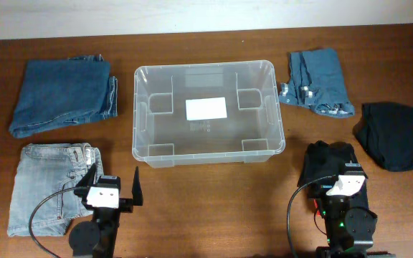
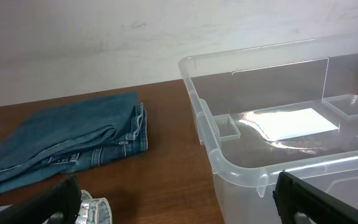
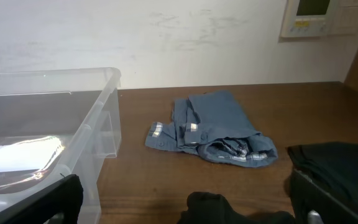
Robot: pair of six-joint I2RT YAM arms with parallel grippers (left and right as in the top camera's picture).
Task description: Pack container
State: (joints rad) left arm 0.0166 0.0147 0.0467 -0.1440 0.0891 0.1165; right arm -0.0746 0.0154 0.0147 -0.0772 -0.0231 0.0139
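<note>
Centrally, the container [image 1: 206,67] sits on the wooden table [image 1: 214,204], long side running left to right, with a white label [image 1: 206,108] on its floor.

Left gripper [image 1: 114,180]: raised, near the front edge, jaws spread wide, nothing between them. It is over the right edge of the folded pale grey jeans [image 1: 45,188]. Behind those, left of the container, lie folded dark blue jeans [image 1: 63,97].

Right gripper [image 3: 182,186]: jaws likewise far apart, gripping nothing. A bunched black garment [image 1: 328,159] lies directly below and ahead of it; I cannot tell whether they touch.

Right of the container are folded blue denim [image 1: 320,82] and, nearer the table's right edge, a second black garment [image 1: 394,135], apart from the first.
</note>
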